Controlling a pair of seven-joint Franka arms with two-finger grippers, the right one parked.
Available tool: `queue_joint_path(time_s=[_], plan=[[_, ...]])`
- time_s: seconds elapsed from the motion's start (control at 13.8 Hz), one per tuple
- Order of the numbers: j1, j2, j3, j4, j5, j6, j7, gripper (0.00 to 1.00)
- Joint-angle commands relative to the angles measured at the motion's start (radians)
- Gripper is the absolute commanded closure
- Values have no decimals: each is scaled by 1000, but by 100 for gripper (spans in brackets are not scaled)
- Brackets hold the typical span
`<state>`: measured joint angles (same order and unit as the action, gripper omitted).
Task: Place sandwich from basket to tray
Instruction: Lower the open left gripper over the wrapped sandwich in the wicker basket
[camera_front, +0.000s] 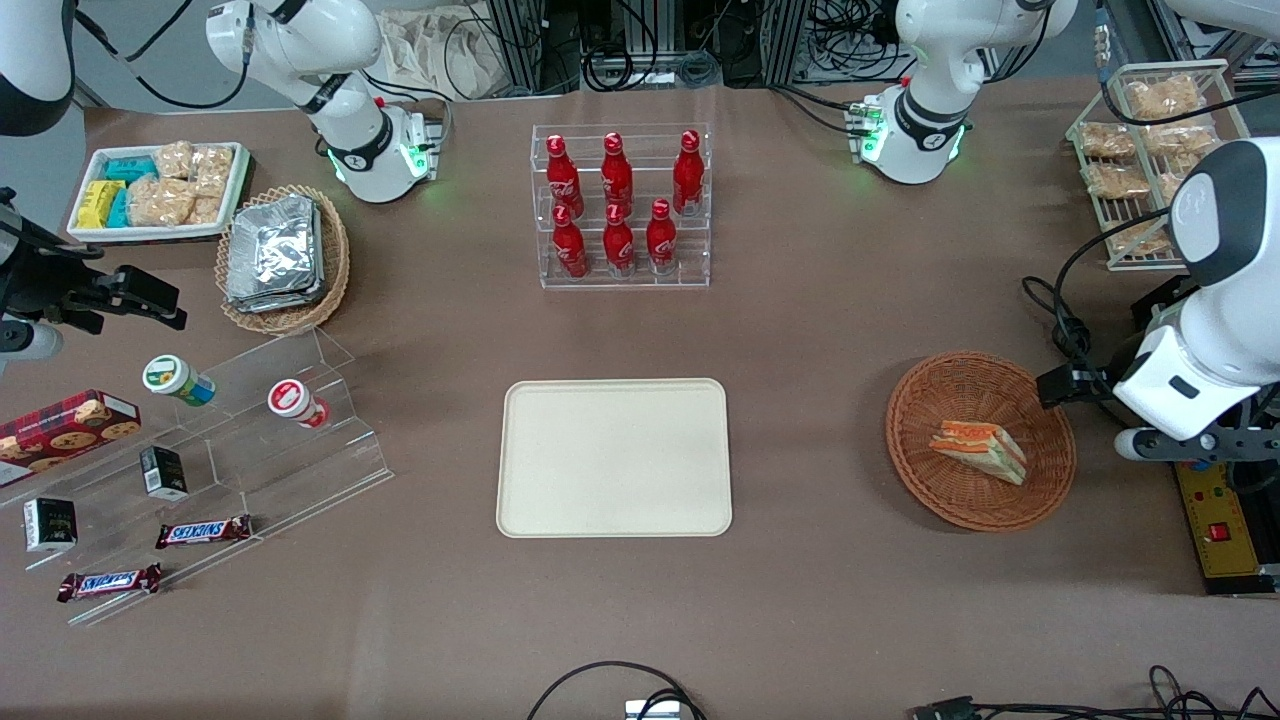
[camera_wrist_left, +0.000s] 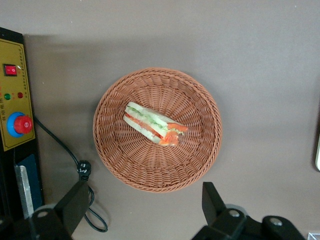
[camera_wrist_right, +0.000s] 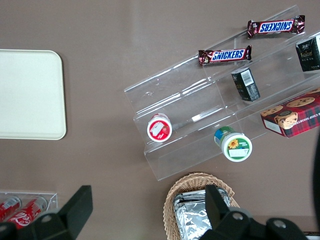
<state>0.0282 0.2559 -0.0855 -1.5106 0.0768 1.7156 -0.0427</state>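
The sandwich (camera_front: 980, 450) (camera_wrist_left: 152, 125), a wedge of white bread with orange and green layers, lies on its side in the round reddish-brown basket (camera_front: 905, 420) (camera_wrist_left: 102, 145) toward the working arm's end of the table. The cream tray (camera_front: 614, 458) (camera_wrist_right: 30, 95) lies flat at the table's middle, with nothing on it; a sliver of its edge (camera_wrist_left: 318, 150) shows in the left wrist view. My left gripper (camera_wrist_left: 144, 192) hangs high above the basket, looking straight down on it. It is open, its two dark fingers spread wide with nothing held between them, well clear of the sandwich.
A yellow control box (camera_front: 1222, 525) (camera_wrist_left: 15, 95) with a red button and a black cable (camera_wrist_left: 85, 172) lie beside the basket. A clear rack of red bottles (camera_front: 622, 205) stands farther from the front camera than the tray. Snack shelves (camera_front: 230, 440) sit toward the parked arm's end.
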Motion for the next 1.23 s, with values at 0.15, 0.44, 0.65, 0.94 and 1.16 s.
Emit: queue_joint_path(time_s=[0.15, 0.44, 0.65, 0.94, 1.16], plan=[[-7, 19, 7, 47, 6, -24, -62, 0], [-2, 19, 10, 1, 15, -19, -262, 0], [19, 37, 10, -46, 5, 6, -516, 0], [19, 74, 32, -112, 12, 88, -891, 0], [19, 126, 50, -128, 11, 88, -1082, 0]])
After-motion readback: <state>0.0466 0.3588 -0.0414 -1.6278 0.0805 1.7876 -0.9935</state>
